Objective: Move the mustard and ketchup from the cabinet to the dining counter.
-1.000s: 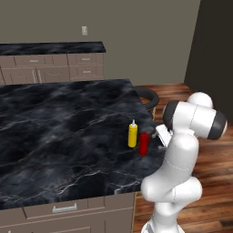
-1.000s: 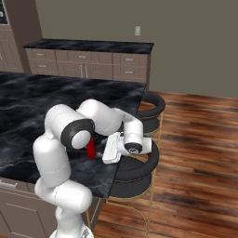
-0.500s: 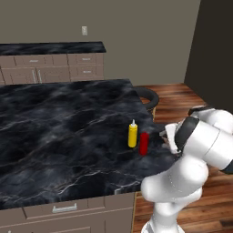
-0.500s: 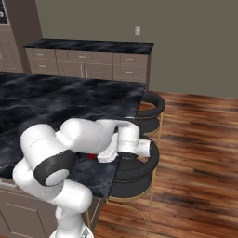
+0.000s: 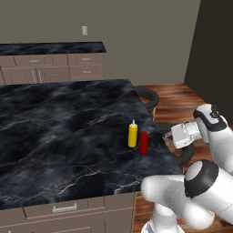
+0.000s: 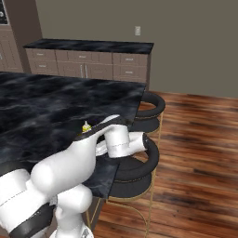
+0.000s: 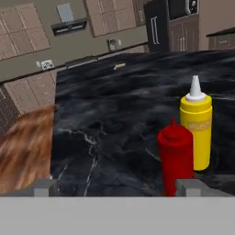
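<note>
Left base view sits high behind the arm, looking forward and down across the bench (image 5: 68,123), with the mustard (image 5: 132,134) and ketchup (image 5: 144,143) side by side near the bench's right edge, at middle distance. Right base view looks from the other side, over the arm's white bulk, down the same bench (image 6: 56,107) edge; just the mustard (image 6: 86,126) tip peeks above the arm. Hand view is low and close, nearly level with the bench (image 7: 105,119) top, facing across it from just off its edge, the ketchup (image 7: 176,156) and mustard (image 7: 196,124) looming large at right. All three share the bench and the mustard.
</note>
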